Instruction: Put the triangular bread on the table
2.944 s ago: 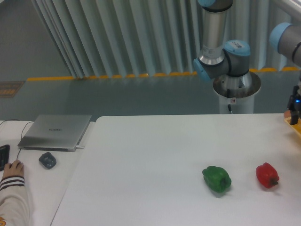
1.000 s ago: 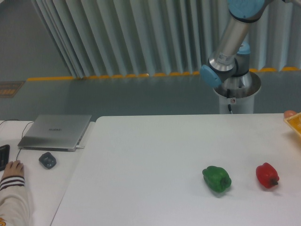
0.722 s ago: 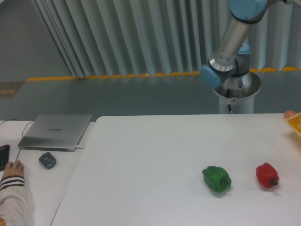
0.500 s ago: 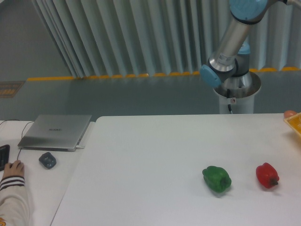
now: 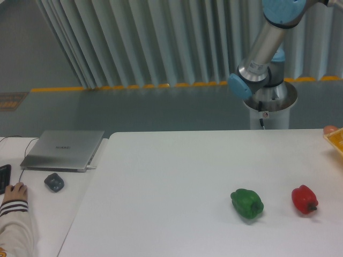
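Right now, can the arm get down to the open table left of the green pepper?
Probably yes. That stretch of table left of the green pepper is bare, and nothing stands between it and the arm. The gripper is out of frame, so its position is unknown.

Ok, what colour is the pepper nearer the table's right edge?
Red, clearest in the fixed camera view.
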Controlling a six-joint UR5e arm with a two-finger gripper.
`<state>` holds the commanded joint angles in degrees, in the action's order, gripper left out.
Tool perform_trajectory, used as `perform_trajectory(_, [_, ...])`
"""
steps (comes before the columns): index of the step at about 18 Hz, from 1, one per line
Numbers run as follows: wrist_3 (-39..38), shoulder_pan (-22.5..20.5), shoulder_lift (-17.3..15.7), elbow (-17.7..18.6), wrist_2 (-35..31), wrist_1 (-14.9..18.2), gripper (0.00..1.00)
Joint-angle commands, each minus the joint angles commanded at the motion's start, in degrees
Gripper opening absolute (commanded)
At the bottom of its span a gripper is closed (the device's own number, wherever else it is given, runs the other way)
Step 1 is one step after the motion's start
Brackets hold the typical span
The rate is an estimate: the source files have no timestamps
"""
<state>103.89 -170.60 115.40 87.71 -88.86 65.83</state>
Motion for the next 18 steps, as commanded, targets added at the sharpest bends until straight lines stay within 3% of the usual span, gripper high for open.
perform_trajectory(5, [-0.1,1.3,-3.6,-0.2,0.6,1.1,0.07])
perform_trajectory(7, [-0.1,1.9,-5.4,-0.5,1.1,3.5,0.07])
perform_trajectory(13, [-3.2,6.0,-15.6,0.0,6.1,12.9,0.07])
perform_trajectory(18, [-14.5,14.3,-17.2,1.8,6.8,12.6,0.07])
